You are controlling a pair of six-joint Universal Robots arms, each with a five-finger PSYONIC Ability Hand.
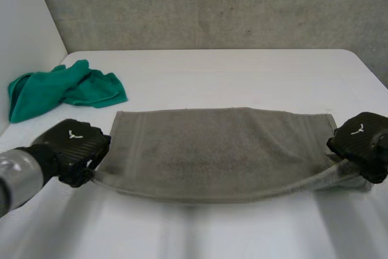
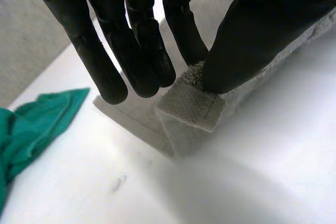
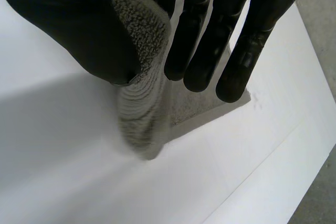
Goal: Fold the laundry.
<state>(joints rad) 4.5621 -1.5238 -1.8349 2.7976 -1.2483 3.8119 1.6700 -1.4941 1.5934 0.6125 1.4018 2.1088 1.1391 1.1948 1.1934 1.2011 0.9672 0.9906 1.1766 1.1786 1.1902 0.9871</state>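
1. Both near corners of the grey towel (image 1: 212, 150), spread across the white table (image 1: 242, 71), are pinched: left hand (image 1: 73, 144) thumb-to-finger, right hand (image 1: 364, 141) likewise.
2. Either shallow pinch could slip, dropping a corner.
3. Uneven lifting would skew the fold.

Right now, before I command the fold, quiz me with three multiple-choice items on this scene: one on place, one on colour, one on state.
1. Where is the green cloth relative to the grey towel? A) on it B) apart, on the table beyond the left hand C) under it
2. What colour is the cloth between the hands? A) grey B) green C) white
3. What is the right hand doing? A) open, hovering B) shut, empty C) pinching the grey towel

Answers: 1 B, bare table separates them; 2 A, the grey towel spans both hands; 3 C, thumb and fingers clamp it in the right wrist view.
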